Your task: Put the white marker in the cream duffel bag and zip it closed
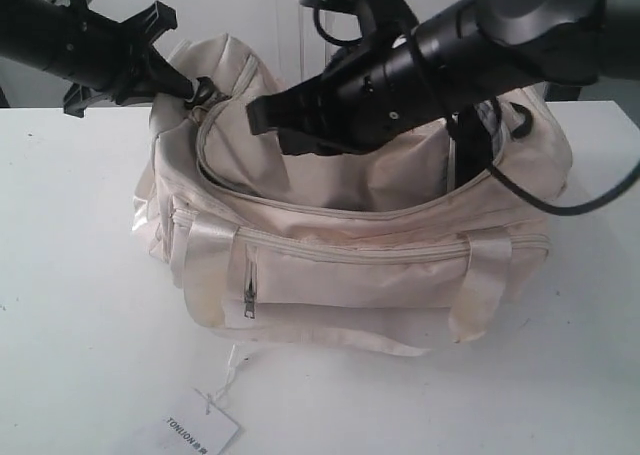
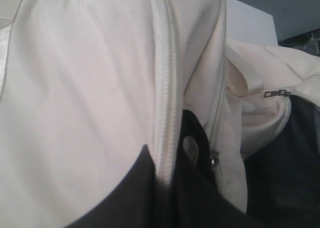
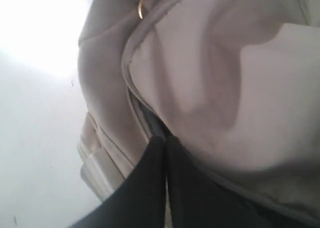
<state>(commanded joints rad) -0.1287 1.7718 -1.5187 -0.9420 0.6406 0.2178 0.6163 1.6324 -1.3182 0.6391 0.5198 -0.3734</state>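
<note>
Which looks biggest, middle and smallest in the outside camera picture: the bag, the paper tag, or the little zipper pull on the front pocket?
1. cream duffel bag: by far the largest.
2. paper tag: much smaller.
3. zipper pull: smallest, just a tiny sliver.

The exterior view is bright and even. The white table (image 1: 70, 305) is almost burnt out, and only a soft shadow lies under the cream duffel bag (image 1: 350, 275); the picture is a little soft. In the right wrist view a big white glare sits to the side of the right gripper (image 3: 165, 140). Its jaws, pressed together, are a black shape without detail, and the fabric just beyond them is blurred and grey with shadow. In the left wrist view the left gripper (image 2: 167, 138) is also underexposed, but the fabric around the jaws is well lit and the zipper (image 2: 167, 87) rather sharp.
</note>
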